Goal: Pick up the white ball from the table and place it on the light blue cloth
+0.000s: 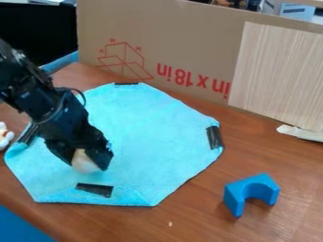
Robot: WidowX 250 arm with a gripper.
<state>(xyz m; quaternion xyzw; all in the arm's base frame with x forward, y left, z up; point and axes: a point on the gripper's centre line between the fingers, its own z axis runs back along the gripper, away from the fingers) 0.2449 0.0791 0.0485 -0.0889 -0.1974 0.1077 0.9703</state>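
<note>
Black gripper (82, 157) over the cyan cloth (148, 134), toward its near-left corner, just behind the near-edge tape strip (95, 190). Its 2 fingers look closed around a pale round thing (84, 162), 1 on each side; can't tell from here if it touches cloth. Blue arch-shaped block (252, 193) sits off the cloth, on the worktop (195, 212) toward its near edge. For a good hold: even, light squeeze across the middle, since round stuff likely rolls out; fingertips shouldn't snag fabric.

Cardboard (189, 40) stands behind cloth (151, 134), block (238, 194) right.
</note>
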